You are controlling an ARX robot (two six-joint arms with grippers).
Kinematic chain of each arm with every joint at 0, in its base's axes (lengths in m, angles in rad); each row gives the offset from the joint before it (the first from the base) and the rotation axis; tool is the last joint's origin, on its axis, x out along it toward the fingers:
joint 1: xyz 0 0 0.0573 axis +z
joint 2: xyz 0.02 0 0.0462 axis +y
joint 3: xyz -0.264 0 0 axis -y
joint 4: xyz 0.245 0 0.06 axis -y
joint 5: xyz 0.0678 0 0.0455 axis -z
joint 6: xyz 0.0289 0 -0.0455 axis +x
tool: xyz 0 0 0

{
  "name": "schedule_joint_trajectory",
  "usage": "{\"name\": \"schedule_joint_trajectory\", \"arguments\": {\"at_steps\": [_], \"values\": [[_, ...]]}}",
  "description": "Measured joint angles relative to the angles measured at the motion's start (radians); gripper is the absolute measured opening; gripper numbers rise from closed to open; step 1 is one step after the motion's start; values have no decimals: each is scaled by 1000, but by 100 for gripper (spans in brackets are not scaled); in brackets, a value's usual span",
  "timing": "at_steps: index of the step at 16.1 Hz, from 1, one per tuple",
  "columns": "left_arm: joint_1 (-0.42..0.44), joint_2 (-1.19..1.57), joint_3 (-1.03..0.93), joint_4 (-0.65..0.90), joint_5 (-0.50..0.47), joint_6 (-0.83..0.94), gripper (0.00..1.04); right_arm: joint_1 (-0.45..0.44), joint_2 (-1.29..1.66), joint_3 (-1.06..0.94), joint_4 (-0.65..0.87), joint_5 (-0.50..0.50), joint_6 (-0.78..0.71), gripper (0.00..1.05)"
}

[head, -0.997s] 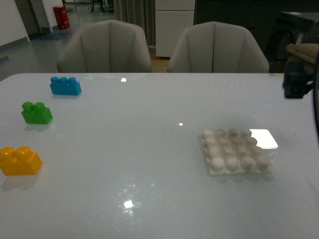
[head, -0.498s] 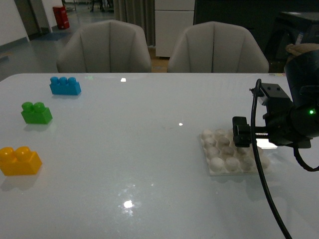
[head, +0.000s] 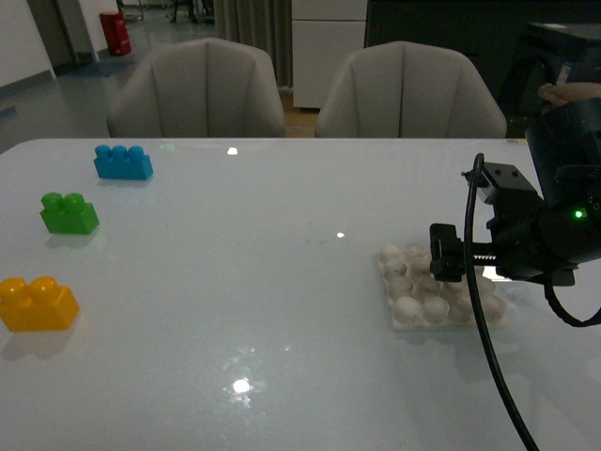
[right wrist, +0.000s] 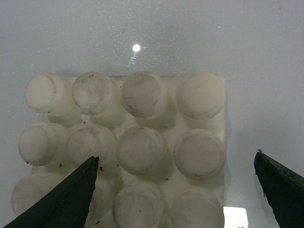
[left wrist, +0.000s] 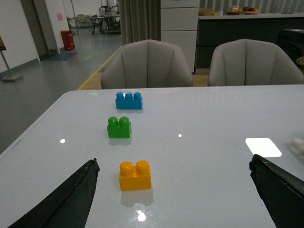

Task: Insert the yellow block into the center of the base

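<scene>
The yellow block (head: 38,303) (left wrist: 135,175) rests on the white table near its front left. It lies just ahead of my left gripper (left wrist: 173,164), which is open with nothing between its fingers and does not show in the front view. The off-white studded base (head: 413,305) (right wrist: 142,152) lies flat at the table's right. Directly above it hovers my right gripper (head: 470,268) (right wrist: 175,159), open and empty, with its jaws straddling the base's studs. Its body hides the far right part of the base in the front view.
A green two-stud brick (head: 69,212) (left wrist: 119,128) and a blue three-stud brick (head: 123,162) (left wrist: 128,100) sit behind the yellow block on the left. Two grey chairs (head: 197,89) stand past the table's far edge. A bright white rectangle (left wrist: 263,147) lies by the base.
My right arm has come into view from the right and moved over the base, edging a little further left in the last half second. The blocks and base have not moved.
</scene>
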Motion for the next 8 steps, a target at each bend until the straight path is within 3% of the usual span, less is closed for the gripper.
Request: {"name": "schedule_joint_trajectory", "arguments": {"at_steps": [8], "values": [[0, 0, 0, 0, 0, 0, 98, 13, 34, -10, 49, 35, 7, 98]]}}
